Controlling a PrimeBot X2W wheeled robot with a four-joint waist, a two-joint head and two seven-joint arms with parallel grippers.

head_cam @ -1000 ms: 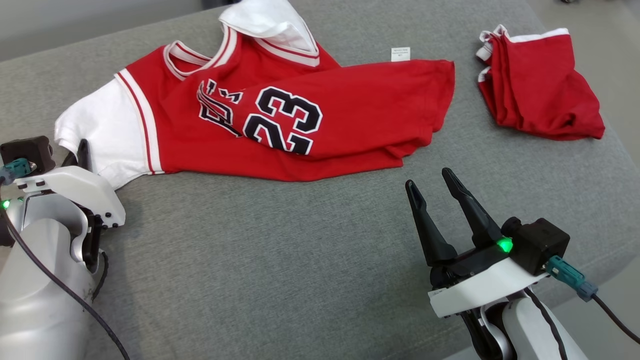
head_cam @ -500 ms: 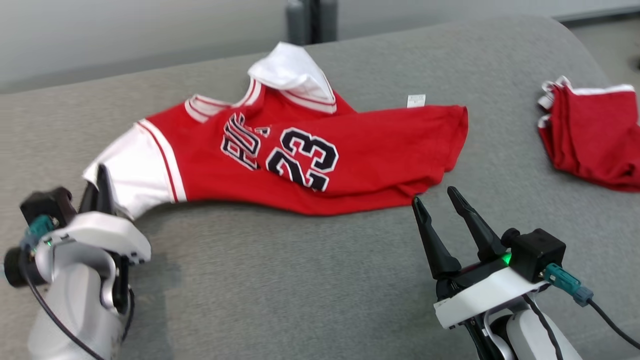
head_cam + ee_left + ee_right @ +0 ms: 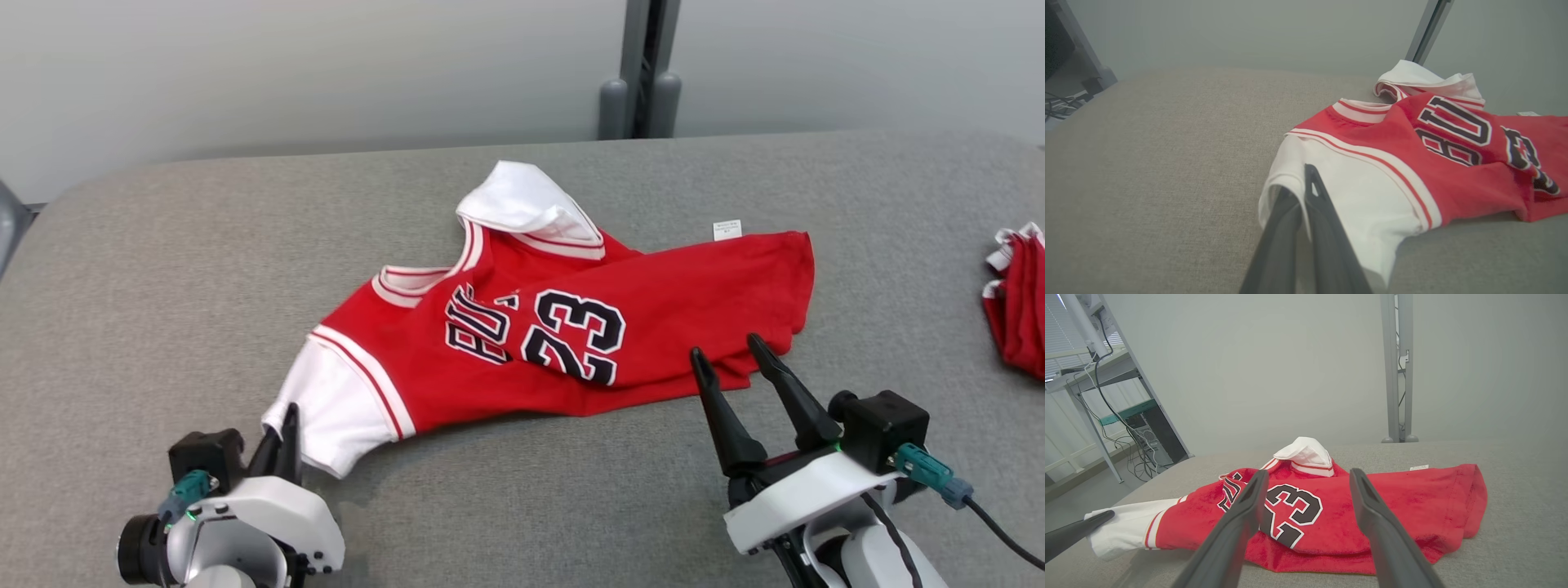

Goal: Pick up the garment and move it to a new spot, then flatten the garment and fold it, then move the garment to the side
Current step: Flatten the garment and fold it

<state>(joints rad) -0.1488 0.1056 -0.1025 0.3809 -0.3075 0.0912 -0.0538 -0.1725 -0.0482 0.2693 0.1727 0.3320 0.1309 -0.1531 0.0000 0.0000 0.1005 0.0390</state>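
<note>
The garment (image 3: 678,302) is a red jersey with white sleeves and a black "23", lying crumpled on the grey cushioned surface (image 3: 163,286). My left gripper (image 3: 286,412) is at the lower left, shut on the edge of the near white sleeve (image 3: 1355,179), which drapes over its fingers (image 3: 1327,228). My right gripper (image 3: 725,347) stands open at the lower right, its fingertips over the jersey's near hem with nothing between them. In the right wrist view that open gripper (image 3: 1309,473) points across the jersey (image 3: 1412,502). The far sleeve (image 3: 522,200) is folded up.
A second red cloth with white trim (image 3: 1016,302) lies bunched at the right edge of the surface. A grey post (image 3: 641,73) stands behind the surface against the wall. A desk with cables (image 3: 1106,375) stands off to the left.
The head camera has tilted up. My left gripper has dragged the jersey by its sleeve away from the second red cloth. My right gripper's tips now reach the hem.
</note>
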